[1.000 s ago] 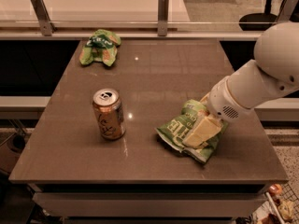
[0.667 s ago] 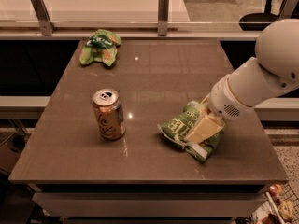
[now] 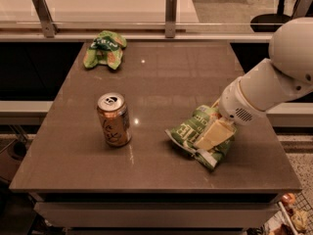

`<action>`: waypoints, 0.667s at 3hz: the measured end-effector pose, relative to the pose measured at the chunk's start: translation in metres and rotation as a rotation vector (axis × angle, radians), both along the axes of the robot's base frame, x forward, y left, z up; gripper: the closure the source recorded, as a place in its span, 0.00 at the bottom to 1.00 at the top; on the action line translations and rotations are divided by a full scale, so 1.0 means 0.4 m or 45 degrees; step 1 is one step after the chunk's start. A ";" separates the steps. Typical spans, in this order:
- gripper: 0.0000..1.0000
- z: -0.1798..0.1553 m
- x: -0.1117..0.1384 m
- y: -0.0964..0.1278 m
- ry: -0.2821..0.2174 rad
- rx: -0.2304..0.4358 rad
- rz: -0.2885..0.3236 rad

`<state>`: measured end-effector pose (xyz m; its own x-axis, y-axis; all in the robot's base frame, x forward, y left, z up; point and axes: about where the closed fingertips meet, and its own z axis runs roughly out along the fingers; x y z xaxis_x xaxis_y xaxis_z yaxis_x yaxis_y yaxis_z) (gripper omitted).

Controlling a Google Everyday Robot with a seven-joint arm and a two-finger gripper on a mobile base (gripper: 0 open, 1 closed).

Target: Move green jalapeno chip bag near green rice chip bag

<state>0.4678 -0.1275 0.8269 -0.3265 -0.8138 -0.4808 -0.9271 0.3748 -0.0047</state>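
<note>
The green jalapeno chip bag (image 3: 188,130) is light green with white lettering and sits at the table's front right, crumpled. My gripper (image 3: 211,136) comes in from the right on the white arm and is shut on this bag, a pale finger (image 3: 215,133) lying across its middle. The bag's left end touches or hangs just over the table. The green rice chip bag (image 3: 104,49), small, wrinkly, green with orange patches, lies at the table's far left corner, far from the gripper.
An orange-brown drink can (image 3: 114,119) stands upright left of centre, between the two bags. The brown table (image 3: 161,77) ends close to the right of the gripper. A railing with metal posts (image 3: 170,8) runs behind the table.
The gripper and the jalapeno bag have barely moved; the gripper has closed from partly open to shut on the bag. The can and the rice bag have not moved.
</note>
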 end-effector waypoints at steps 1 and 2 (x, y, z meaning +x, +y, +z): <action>1.00 0.037 0.054 -0.042 -0.022 -0.044 -0.019; 1.00 0.079 0.175 -0.142 -0.011 -0.164 -0.049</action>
<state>0.5378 -0.1841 0.8584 -0.3548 -0.8560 -0.3760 -0.9118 0.4057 -0.0633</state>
